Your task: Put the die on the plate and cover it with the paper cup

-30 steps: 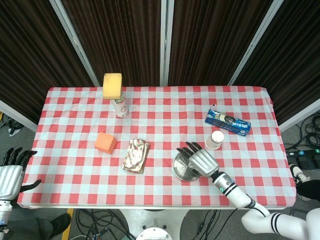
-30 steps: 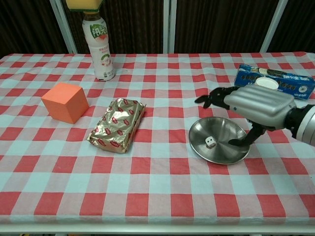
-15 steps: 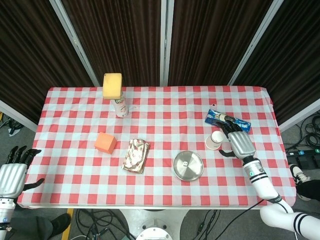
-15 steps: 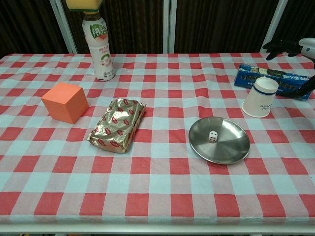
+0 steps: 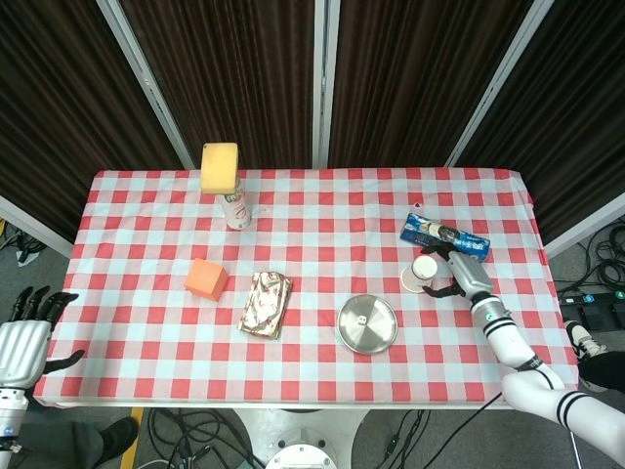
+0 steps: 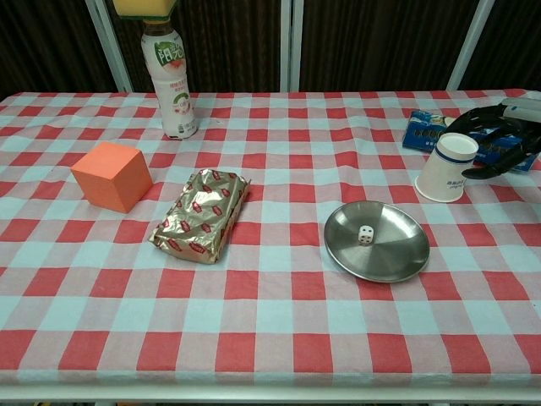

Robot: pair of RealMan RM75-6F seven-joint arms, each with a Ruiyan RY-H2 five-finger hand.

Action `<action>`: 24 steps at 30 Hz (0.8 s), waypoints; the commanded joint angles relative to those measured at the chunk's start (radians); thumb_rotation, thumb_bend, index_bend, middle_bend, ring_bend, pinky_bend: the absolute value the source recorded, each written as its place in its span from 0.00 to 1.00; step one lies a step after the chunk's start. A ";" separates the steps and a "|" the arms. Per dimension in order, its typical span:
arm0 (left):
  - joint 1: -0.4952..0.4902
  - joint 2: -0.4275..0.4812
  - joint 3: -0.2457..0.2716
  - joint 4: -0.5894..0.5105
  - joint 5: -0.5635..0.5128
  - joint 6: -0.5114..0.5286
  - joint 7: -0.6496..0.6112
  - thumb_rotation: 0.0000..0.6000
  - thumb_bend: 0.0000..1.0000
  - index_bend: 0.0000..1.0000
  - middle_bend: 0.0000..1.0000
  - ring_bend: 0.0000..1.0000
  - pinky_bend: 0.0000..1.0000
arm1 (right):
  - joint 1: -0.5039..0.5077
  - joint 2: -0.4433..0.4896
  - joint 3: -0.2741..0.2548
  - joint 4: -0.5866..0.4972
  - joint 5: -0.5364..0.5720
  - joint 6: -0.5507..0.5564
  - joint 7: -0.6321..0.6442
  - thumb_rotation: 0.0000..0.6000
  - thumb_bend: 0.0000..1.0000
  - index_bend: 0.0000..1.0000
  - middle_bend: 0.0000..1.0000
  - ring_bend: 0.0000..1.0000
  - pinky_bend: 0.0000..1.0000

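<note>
The die (image 6: 364, 234) already lies in the plate (image 6: 397, 260), a little toward the plate's 10 o'clock from its middle, so the first half of the job looks done and only the covering remains. The paper cup (image 6: 445, 167) stands mouth-down on the checked tablecloth (image 6: 270, 313), at about 1 o'clock from the plate and just apart from it, touching or nearly touching the blue packet (image 5: 444, 236) behind it. The right hand (image 6: 499, 139) sits at the cup's 3 o'clock with its fingers curved around the upturned base and wall; it seems placed for a side grasp, which would suit lifting the cup as it stands, but I cannot tell whether the fingers have actually closed on it. The left hand (image 5: 20, 342) hangs off the table's edge at 8 o'clock, fingers spread and holding nothing, out of the way. The orange block (image 6: 112, 175), foil packet (image 6: 203, 215) and bottle (image 6: 169, 80) lie well to 9 and 10 o'clock, clear of the work.
</note>
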 commanded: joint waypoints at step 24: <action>0.008 0.005 0.003 -0.009 0.000 0.010 0.002 1.00 0.00 0.18 0.18 0.07 0.00 | 0.016 0.045 -0.218 -0.166 -0.437 0.249 0.275 1.00 0.27 0.50 0.31 0.14 0.16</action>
